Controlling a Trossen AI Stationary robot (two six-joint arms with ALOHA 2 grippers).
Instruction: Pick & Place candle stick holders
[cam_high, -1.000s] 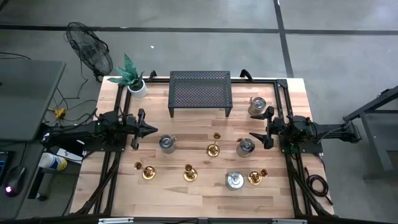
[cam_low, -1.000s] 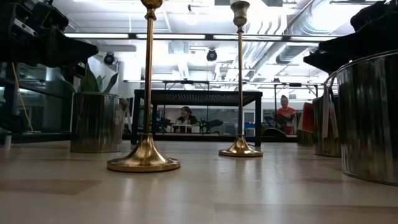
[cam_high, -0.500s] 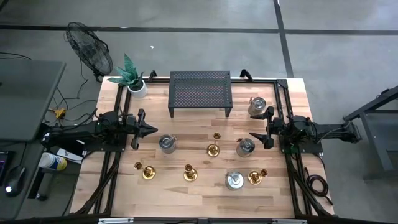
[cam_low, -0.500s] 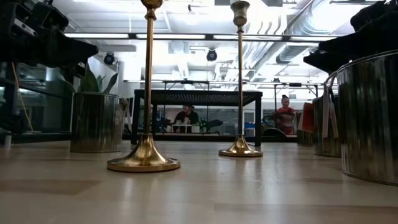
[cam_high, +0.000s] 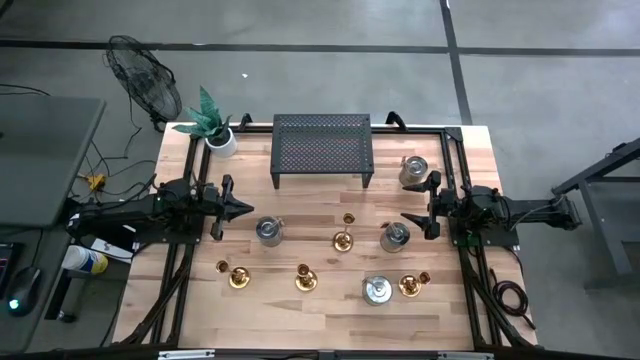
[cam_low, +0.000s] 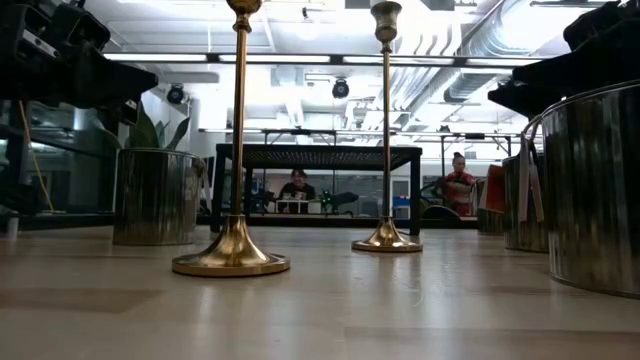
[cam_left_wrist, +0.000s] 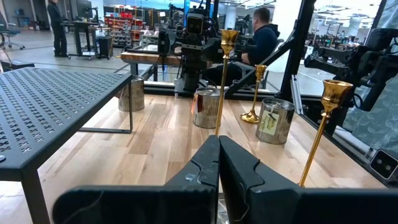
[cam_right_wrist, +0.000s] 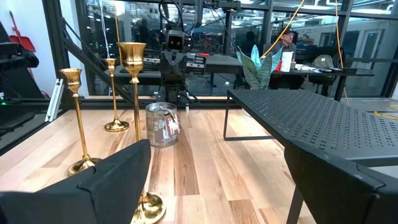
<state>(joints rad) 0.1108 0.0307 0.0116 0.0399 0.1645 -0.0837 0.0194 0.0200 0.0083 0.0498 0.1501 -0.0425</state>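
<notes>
Several gold candle stick holders stand upright on their round bases on the wooden table (cam_high: 300, 205): one at the near left (cam_high: 237, 275), one near the middle (cam_high: 305, 278) (cam_low: 235, 150), one at the centre (cam_high: 343, 238) (cam_low: 386, 130) and one at the near right (cam_high: 412, 283). My left gripper (cam_high: 246, 208) (cam_left_wrist: 219, 163) hovers shut at the table's left side, pointing level toward the centre. My right gripper (cam_high: 418, 205) (cam_right_wrist: 217, 199) hovers open at the right side, facing it. Neither touches a holder.
A black mesh rack (cam_high: 322, 150) stands at the far middle, with a potted plant (cam_high: 215, 128) at the far left corner. Silver tins stand among the holders (cam_high: 268, 231) (cam_high: 394, 236) (cam_high: 413, 170) (cam_high: 377, 290). People sit in the room beyond the table (cam_low: 296, 186).
</notes>
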